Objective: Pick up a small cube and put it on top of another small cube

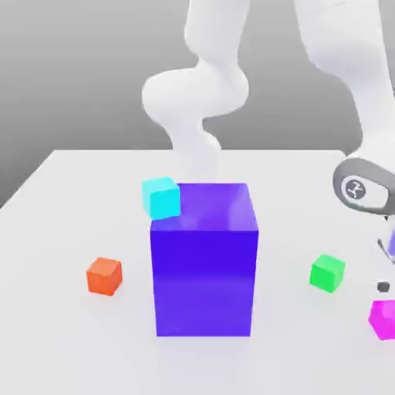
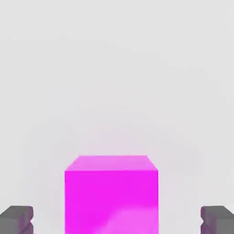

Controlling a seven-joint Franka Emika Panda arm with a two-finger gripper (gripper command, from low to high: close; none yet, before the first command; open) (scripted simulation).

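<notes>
Magenta cube (image 1: 383,319) is sitting nearest, low at the exterior view's right edge, partly cut off by it. It is showing smooth, plain faces, flat colour, crisp straight edges, with a paler patch running across one face in the hand view. Claw (image 2: 117,220) is standing open, fairly wide: its two dark grey, blocky fingers (image 2: 17,220) are flanking the magenta cube, one per side, with pale gaps showing between each finger and the cube. It is holding nothing, and neither finger is touching the cube.

Green cube (image 1: 328,273) is lying a bit farther back, near the claw, turned so a corner edge is facing forward; smooth, matte-looking. Orange cube (image 1: 104,276) is resting well apart from it, toward the exterior view's left, also angled, also plain. Big blue-purple block (image 1: 204,281) is standing upright between those two, tall, boxy, flat-sided, its top looking slightly glossy. Cyan cube (image 1: 161,198) is overlapping the block's top corner on the exterior view's left, jutting past the side; cannot tell exactly how it is being supported.

White table (image 1: 46,347) is spreading smooth and textureless under everything. Robot arm (image 1: 197,96) is rising behind in rounded, smooth white sections, its hand hanging at the exterior view's right. Grey backdrop (image 1: 92,77) is shading softly behind it all.
</notes>
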